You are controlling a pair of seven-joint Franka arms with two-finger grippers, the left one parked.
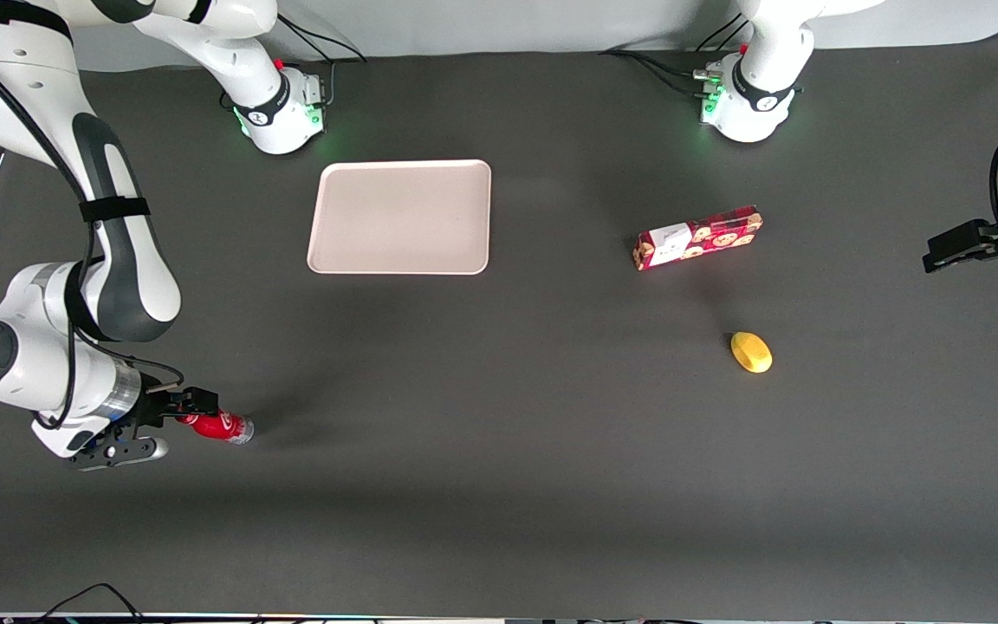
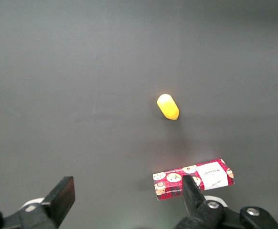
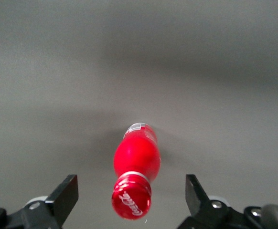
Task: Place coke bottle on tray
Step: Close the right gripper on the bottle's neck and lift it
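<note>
At lower left of the front view, our gripper hangs low over the table with its fingers spread wide around the coke bottle, touching nothing. The wrist view confirms it: the bottle stands capped and upright between the two fingers, clear gaps on both sides. The working arm reaches down from the upper left, elbow bent, wrist folded toward the bottle.

We judge the task barely begun. The bottle is not yet gripped, and lifting, carrying and setting down all remain.

Moving right, the tray lies bare at upper centre, well apart from the bottle and farther from the front camera. Further right sit the cookie box and, below it in the frame, a yellow capsule, both toward the parked arm's end and out of the likely path.
</note>
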